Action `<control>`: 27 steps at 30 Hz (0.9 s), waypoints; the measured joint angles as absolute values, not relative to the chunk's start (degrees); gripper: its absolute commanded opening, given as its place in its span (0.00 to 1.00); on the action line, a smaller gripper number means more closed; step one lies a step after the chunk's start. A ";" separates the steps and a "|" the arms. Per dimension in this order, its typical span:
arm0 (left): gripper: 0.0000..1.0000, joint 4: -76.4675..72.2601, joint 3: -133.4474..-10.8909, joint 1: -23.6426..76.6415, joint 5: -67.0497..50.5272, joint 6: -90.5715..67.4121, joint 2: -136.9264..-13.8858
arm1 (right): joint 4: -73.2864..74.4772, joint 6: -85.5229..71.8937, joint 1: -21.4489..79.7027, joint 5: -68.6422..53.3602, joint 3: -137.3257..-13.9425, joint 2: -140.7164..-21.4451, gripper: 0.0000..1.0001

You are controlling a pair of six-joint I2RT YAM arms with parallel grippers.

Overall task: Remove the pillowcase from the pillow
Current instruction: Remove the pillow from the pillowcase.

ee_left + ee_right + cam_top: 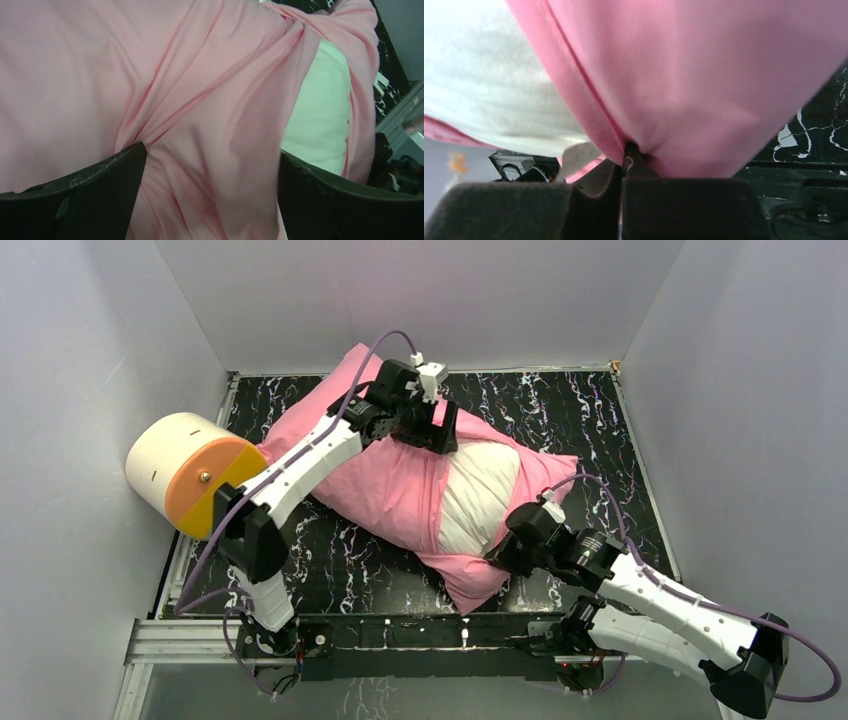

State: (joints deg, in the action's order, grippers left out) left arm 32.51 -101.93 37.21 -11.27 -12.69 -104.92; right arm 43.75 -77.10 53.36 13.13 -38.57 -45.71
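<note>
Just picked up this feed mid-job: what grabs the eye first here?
A big pink pillowcase lies diagonally across the black marbled table, the white pillow bulging out of its opening near the middle. The right gripper is pinched shut on the pillowcase's near edge; the left gripper hangs open over bunched fabric farther back. A cream-and-orange cylinder sits at the far left.

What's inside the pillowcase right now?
The white pillow, bare only through a gap near the middle; the pillowcase hides the rest of it.
</note>
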 measured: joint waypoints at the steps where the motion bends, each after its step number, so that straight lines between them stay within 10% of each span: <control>1: 0.98 31.94 -99.85 37.19 -11.35 -12.84 -102.80 | 43.24 -77.45 53.39 13.08 -38.30 -45.98 0.04; 18: 0.91 34.06 -73.25 51.09 -0.32 -22.33 -81.38 | 37.17 -77.71 53.43 13.15 -37.85 -55.11 0.05; 26: 0.00 35.20 -75.48 54.13 12.27 -22.65 -85.52 | 37.69 -77.82 53.41 13.65 -37.65 -52.90 0.05; 27: 0.00 35.57 -75.66 54.22 14.02 -22.81 -85.73 | 37.95 -77.87 53.41 13.89 -37.65 -52.66 0.04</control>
